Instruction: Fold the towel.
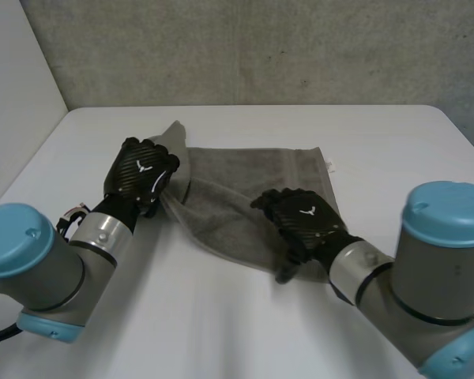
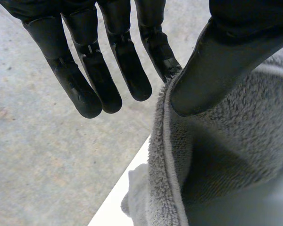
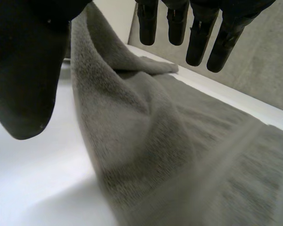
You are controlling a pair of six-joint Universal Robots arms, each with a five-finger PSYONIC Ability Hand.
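A grey towel [image 1: 253,181] lies spread on the white table [image 1: 221,324], its left end raised and bunched. My left hand [image 1: 142,170] is at that left end. In the left wrist view the towel's edge [image 2: 166,141] runs up between the thumb [image 2: 217,66] and the nearest straight finger, pinched there. My right hand [image 1: 304,217] hovers over the towel's near edge, right of the middle. In the right wrist view its fingers [image 3: 198,37] are straight and its thumb [image 3: 23,70] stands wide apart, with the towel [image 3: 170,141] lying on the table below the palm.
A grey wall [image 1: 261,47] stands behind the table's far edge, and a pale panel [image 1: 16,95] borders the left side. Bare table lies in front of the towel between both arms and to its far right.
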